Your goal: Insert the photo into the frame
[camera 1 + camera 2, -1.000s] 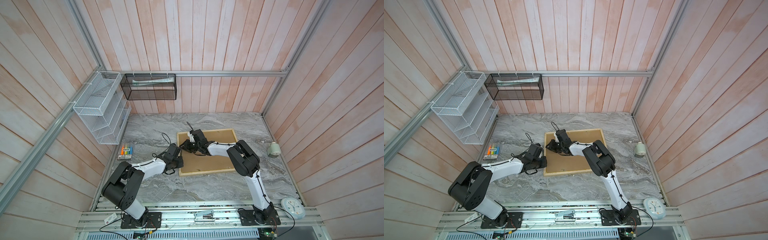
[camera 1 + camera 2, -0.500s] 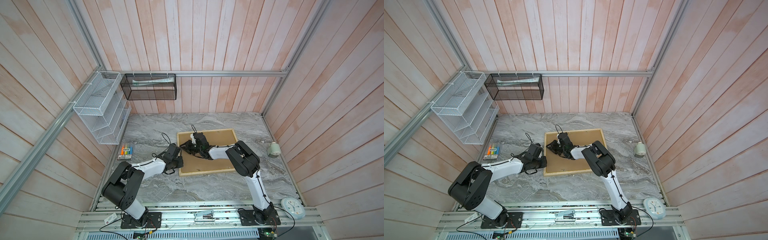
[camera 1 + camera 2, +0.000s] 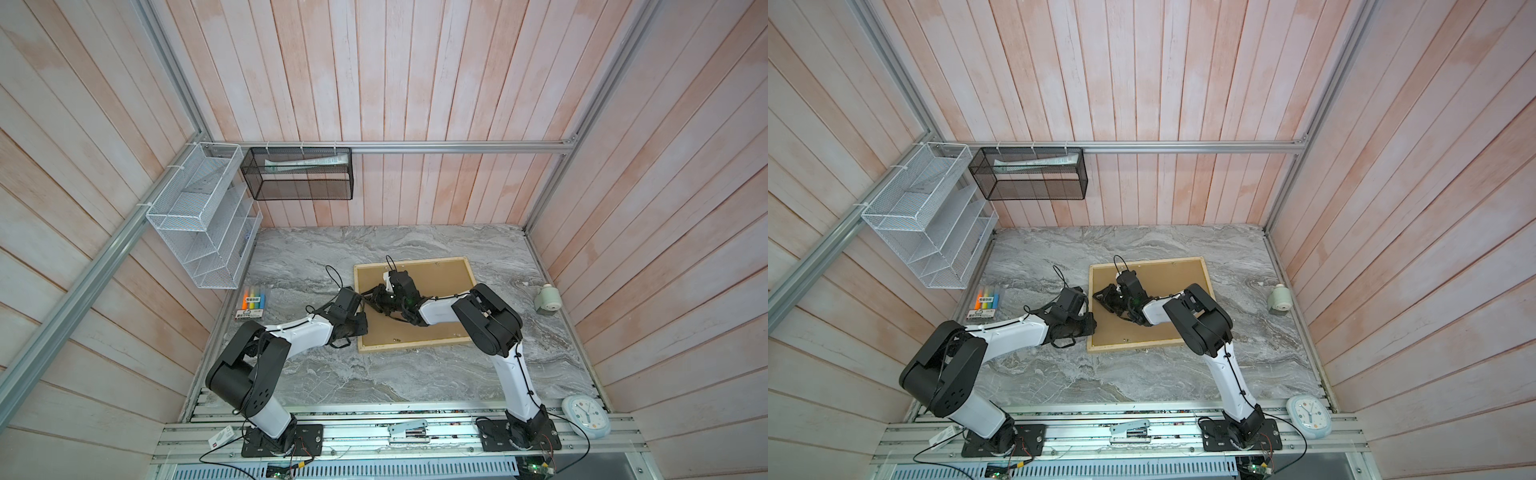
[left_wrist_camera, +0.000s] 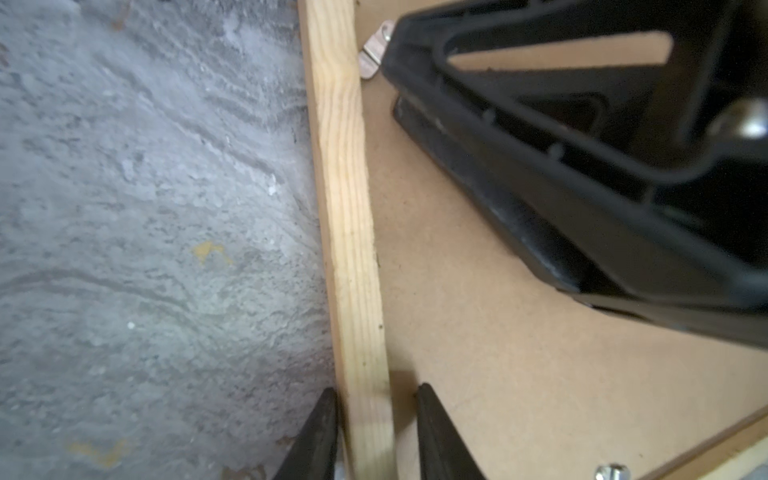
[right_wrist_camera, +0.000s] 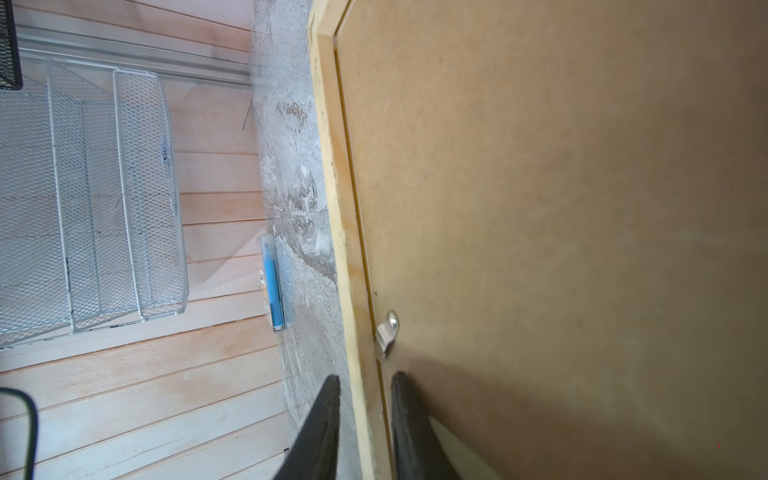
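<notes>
The frame (image 3: 413, 345) (image 3: 1133, 346) lies face down on the marble table in both top views, filled by a plain brown backing board (image 3: 436, 282) (image 5: 540, 208). The photo is hidden. My left gripper (image 3: 360, 322) (image 4: 374, 399) straddles the frame's left rail (image 4: 349, 208), open, with a small gap on the board side. My right gripper (image 3: 376, 298) (image 5: 365, 386) reaches across the board, turned on its side. Its jaws are a little apart, with nothing clearly between them. Its tips stop just short of a metal turn clip (image 5: 386, 332) (image 4: 374, 50).
A pack of highlighters (image 3: 251, 301) lies left of the frame. A white wire rack (image 3: 203, 220) and a black mesh basket (image 3: 299, 174) hang on the walls. A small pale green device (image 3: 548, 301) sits at the table's right edge, and a clock (image 3: 586, 415) at the front right.
My right gripper has slid a little toward the front along the frame's left side. My left arm stays in place, and its jaws have eased off the rail.
</notes>
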You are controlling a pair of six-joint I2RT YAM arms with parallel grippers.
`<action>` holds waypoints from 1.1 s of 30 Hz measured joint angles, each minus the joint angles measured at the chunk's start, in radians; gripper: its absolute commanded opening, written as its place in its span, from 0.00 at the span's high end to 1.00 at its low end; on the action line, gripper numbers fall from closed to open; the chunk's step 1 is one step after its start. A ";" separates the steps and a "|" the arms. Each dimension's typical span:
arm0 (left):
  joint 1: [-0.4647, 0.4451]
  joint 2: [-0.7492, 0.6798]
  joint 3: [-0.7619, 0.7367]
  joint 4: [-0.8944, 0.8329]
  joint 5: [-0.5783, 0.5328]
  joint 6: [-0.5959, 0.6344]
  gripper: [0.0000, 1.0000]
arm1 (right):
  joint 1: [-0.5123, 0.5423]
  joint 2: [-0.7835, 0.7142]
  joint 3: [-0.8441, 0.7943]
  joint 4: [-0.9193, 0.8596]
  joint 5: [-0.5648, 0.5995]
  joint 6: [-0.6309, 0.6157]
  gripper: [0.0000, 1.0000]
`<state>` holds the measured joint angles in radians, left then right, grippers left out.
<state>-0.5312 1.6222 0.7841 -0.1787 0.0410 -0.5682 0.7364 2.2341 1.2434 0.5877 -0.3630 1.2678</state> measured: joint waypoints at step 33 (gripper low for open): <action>0.014 0.082 0.109 -0.042 -0.102 0.018 0.77 | 0.006 0.003 0.013 -0.008 0.058 0.120 0.75</action>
<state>-0.5167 1.7046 0.8932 -0.2207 -0.0612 -0.5499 0.7429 2.2368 1.2560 0.5797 -0.3046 1.3876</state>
